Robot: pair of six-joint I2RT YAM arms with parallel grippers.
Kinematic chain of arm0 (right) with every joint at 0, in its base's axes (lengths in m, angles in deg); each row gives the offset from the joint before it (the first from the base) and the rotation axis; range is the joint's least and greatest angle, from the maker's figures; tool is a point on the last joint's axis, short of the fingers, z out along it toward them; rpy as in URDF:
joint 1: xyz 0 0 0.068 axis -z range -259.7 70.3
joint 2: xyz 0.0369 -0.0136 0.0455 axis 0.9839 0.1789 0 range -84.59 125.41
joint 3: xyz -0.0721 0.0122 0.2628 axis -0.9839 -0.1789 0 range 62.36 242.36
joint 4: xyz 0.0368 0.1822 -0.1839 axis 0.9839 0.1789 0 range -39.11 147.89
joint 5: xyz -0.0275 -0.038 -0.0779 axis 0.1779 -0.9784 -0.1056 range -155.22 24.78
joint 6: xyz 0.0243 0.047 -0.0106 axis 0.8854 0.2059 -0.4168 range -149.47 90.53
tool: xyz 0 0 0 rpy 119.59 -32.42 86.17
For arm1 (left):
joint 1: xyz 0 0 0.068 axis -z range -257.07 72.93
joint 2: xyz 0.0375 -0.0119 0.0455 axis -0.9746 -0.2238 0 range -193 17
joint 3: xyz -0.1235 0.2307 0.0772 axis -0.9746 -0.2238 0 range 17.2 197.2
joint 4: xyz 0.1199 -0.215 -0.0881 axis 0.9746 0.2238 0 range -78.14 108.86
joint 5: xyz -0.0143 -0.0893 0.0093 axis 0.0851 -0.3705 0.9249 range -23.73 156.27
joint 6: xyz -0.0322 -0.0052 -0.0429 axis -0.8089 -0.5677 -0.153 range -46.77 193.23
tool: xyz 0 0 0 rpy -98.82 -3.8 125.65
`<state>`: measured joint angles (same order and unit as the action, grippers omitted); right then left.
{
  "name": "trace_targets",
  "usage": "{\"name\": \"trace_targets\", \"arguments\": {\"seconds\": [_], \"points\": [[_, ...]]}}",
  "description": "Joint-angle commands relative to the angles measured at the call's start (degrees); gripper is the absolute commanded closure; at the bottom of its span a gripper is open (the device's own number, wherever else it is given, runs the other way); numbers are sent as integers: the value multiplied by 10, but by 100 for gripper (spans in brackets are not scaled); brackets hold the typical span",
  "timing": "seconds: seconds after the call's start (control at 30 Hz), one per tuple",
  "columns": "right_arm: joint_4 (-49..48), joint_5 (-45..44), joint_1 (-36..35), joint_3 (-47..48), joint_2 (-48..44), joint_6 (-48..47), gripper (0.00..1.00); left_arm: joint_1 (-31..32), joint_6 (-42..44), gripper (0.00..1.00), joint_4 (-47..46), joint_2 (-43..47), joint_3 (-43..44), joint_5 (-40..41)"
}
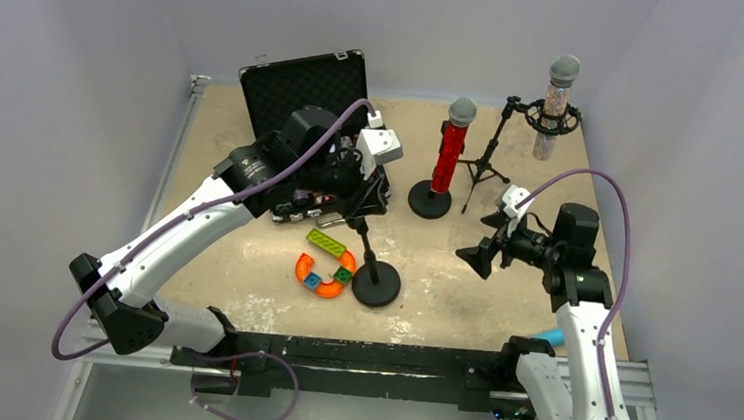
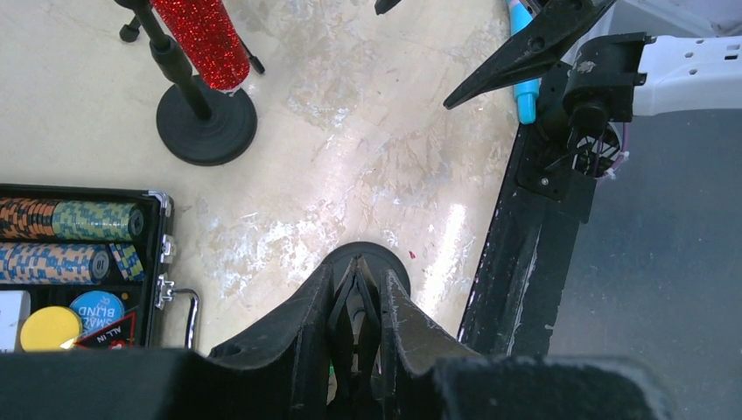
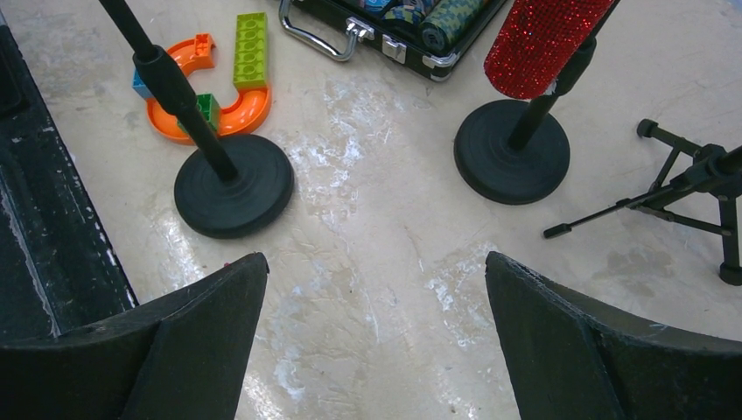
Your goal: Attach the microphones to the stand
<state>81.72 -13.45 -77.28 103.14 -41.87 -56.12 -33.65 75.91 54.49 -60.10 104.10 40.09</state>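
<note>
My left gripper [image 1: 363,207] [image 2: 359,282] is shut on the clip at the top of an empty stand [image 1: 375,283], whose round black base [image 2: 398,262] shows under the fingers. The red glitter microphone [image 1: 450,152] [image 2: 201,35] [image 3: 542,39] stands upright in a second round-based stand [image 1: 430,201] [image 3: 512,162]. In the mount of the tripod stand [image 1: 485,164] at the back right sits the silver-pink glitter microphone [image 1: 554,109]. The light-blue microphone [image 1: 549,336] [image 2: 523,87] lies by the right arm's base, mostly hidden. My right gripper [image 1: 480,255] [image 3: 376,289] hangs open and empty above bare table.
An open black case [image 1: 302,89] [image 2: 79,254] of poker chips lies at the back left. An orange curved toy with a green brick [image 1: 326,264] [image 3: 232,96] sits beside the empty stand. The tripod's legs [image 3: 691,192] spread beyond my right gripper. The black rail [image 1: 386,362] runs along the near edge.
</note>
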Motion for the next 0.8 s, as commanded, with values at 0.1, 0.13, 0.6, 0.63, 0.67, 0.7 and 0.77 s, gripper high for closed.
{"name": "trace_targets", "arguments": {"seconds": [0.1,0.13,0.6,0.63,0.67,0.7,0.77], "points": [[-1,-2,5,4,2,-7,2,9,-2,66,-11,16,23,20],[0,-2,5,4,3,-7,2,9,-9,57,-11,20,20,23],[2,-8,14,3,13,-11,2,5,-62,17,-55,104,-3,-14],[2,-8,14,3,14,-12,2,3,-65,16,-65,117,-12,-12],[1,-8,14,3,15,-13,2,2,-69,13,-75,131,-22,-10],[2,-8,15,3,16,-14,2,-1,-71,11,-84,144,-32,-6],[3,-6,16,3,15,-17,2,-4,-73,9,-96,172,-55,6]]}}
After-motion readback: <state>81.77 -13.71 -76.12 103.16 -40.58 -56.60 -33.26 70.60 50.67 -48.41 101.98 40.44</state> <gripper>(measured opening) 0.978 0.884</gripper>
